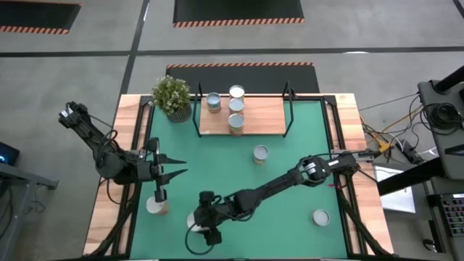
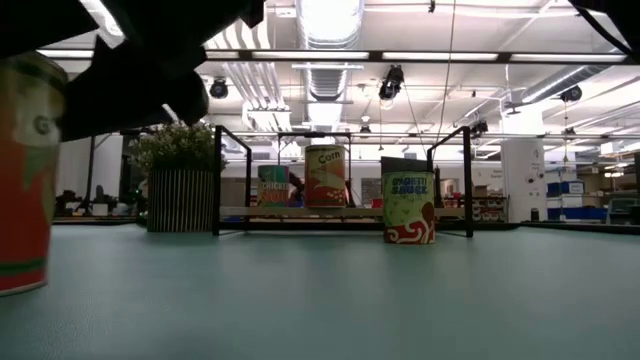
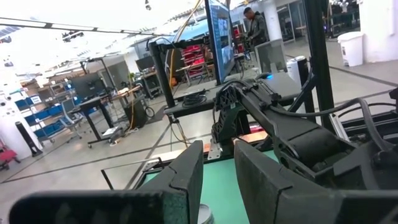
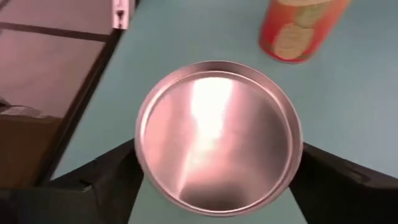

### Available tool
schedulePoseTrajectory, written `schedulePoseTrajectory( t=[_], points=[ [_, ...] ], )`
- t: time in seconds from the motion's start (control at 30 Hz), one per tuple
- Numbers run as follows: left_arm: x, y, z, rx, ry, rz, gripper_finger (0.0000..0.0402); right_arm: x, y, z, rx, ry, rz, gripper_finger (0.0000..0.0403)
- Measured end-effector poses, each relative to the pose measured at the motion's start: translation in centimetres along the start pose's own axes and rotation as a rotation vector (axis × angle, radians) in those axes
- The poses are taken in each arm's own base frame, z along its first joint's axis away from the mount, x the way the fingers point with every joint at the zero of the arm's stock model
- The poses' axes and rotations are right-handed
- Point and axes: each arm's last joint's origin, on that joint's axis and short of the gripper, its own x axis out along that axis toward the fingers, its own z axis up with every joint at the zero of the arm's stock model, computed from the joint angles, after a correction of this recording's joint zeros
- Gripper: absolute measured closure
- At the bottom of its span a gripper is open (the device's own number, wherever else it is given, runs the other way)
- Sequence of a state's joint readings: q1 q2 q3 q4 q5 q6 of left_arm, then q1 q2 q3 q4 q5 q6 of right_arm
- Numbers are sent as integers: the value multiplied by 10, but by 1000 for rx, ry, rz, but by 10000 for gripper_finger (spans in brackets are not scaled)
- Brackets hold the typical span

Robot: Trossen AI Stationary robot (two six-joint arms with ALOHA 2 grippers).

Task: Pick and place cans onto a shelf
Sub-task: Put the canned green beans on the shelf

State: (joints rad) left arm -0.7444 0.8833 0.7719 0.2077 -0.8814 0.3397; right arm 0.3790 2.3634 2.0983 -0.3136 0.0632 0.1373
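Observation:
Several cans [image 1: 236, 106] stand on the wooden shelf [image 1: 257, 125] at the far middle; they also show in the low view [image 2: 325, 176]. One can [image 1: 260, 154] stands on the green mat in front of the shelf. Another can [image 1: 320, 217] stands near right, and one [image 1: 155, 206] near left. My right gripper [image 1: 207, 230] is down over a silver-topped can [image 4: 217, 140] at the near edge, one finger on each side. My left gripper [image 1: 176, 167] is open and empty above the mat's left side, pointing toward the table's right. My right gripper comes from above at a slant, with the can between its two fingers [image 4: 112, 174]. The fingers lie against two opposite sides just under the rim [image 4: 142, 163]; the wide top hides the contact itself. The can stands upright with its base on the mat [image 2: 20, 285].
A potted plant [image 1: 172, 98] stands at the shelf's far left corner. The shelf's black posts [image 1: 291, 109] rise at its ends. The can with the orange label [image 4: 298, 25] stands close to the one in my right gripper. My right arm [image 1: 290, 177] stretches across the mat's middle.

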Motion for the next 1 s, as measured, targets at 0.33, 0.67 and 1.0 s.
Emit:
schedulePoseTrajectory(
  t=[0.33, 0.67, 1.0],
  points=[
    [0, 0, 0, 8, 1, 0, 326, -12, 3, 8, -94, -3, 24, 121],
    [0, 0, -1, 13, 5, -2, 326, -106, -4, 39, -188, 138, -193, 113],
    [0, -1, -1, -8, 6, -3, 326, -199, -49, 28, -134, 112, -388, 111]
  ],
)
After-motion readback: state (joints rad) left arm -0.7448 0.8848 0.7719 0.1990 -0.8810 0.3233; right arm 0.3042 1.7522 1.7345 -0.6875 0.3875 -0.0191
